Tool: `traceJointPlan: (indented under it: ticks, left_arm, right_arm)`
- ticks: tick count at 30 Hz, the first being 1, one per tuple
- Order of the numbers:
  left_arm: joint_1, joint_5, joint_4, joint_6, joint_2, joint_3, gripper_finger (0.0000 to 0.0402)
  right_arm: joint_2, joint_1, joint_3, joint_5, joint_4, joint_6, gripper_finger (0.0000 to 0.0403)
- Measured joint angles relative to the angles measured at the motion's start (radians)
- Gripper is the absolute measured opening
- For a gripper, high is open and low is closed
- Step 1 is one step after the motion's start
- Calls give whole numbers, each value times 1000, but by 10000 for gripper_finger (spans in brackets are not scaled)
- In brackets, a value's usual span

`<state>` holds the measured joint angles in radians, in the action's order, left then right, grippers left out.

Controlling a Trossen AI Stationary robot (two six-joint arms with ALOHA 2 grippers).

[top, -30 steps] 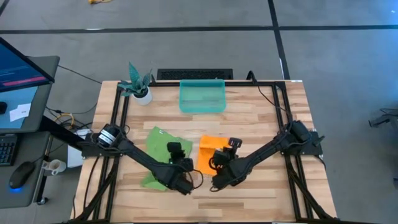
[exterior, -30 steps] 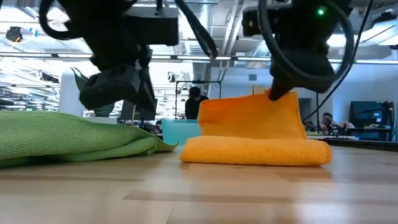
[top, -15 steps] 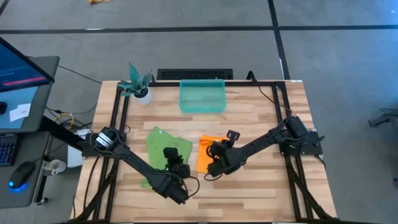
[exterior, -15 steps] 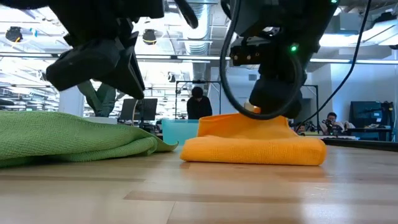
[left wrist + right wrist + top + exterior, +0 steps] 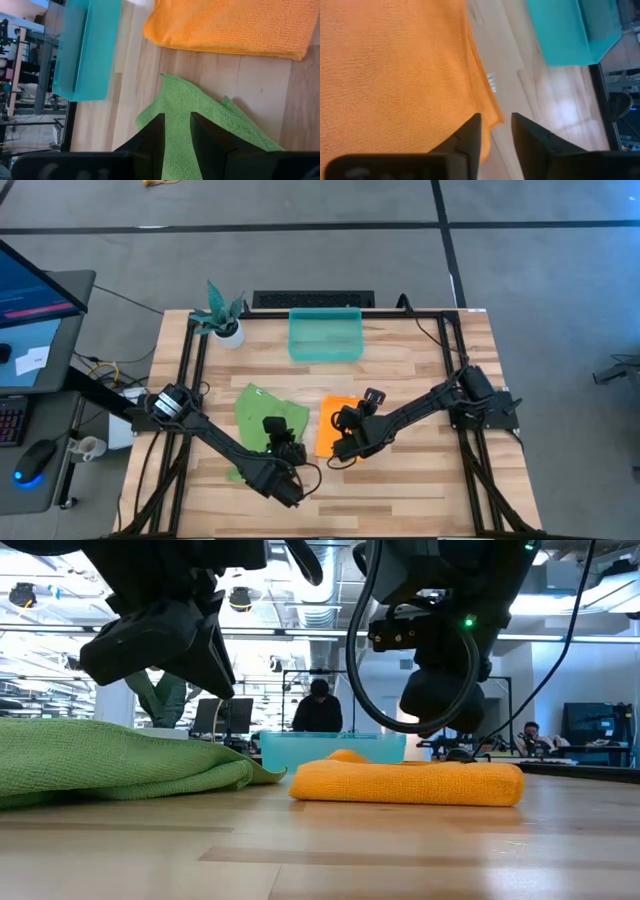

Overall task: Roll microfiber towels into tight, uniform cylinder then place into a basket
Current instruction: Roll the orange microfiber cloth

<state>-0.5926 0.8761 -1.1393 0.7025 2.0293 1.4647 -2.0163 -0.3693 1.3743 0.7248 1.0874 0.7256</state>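
Showing wooden table (image 5: pixel 420 360), teal basket (image 5: pixel 325 335) at its far edge, green towel (image 5: pixel 262 412) rumpled left of centre, orange towel (image 5: pixel 330 425) folded flat beside it, left gripper (image 5: pixel 176 131) above green towel, fingers slightly parted, empty, right gripper (image 5: pixel 496 131) over orange towel, fingers parted, gripping nothing.

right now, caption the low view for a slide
Orange towel lies folded flat on the table, green towel beside it, both arms overhead.

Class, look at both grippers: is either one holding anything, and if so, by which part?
Nothing is held. The right gripper hangs open over the orange towel; the left gripper is open above the green towel.
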Motion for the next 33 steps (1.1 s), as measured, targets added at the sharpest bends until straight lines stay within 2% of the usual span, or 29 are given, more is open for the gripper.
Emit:
traceJointPlan:
  ticks: [5, 10, 14, 18, 27, 30, 33]
  left_arm:
    - [0, 0, 0, 0, 0, 0, 84]
    - [0, 3, 20, -5, 0, 0, 84]
    - [7, 48, 139, -82, 0, -25, 84]
    - [34, 55, 235, -164, 0, -61, 84]
    - [114, 89, 418, -353, 0, -70, 84]
    - [158, 9, 557, -460, 0, -70, 84]
    - [206, -147, 751, -612, 0, -70, 84]
  right_arm:
    - [15, 7, 0, 8, 36, -10, 176]
    - [92, 2, 0, 68, 138, 39, 187]
    - [202, -27, 0, 183, 196, 105, 176]
    - [330, -60, -44, 217, 166, 136, 157]
    - [560, -146, -362, 243, -66, 251, 114]
    - [613, -153, -422, 213, -144, 248, 108]
    - [644, -161, -435, 192, -183, 247, 107]
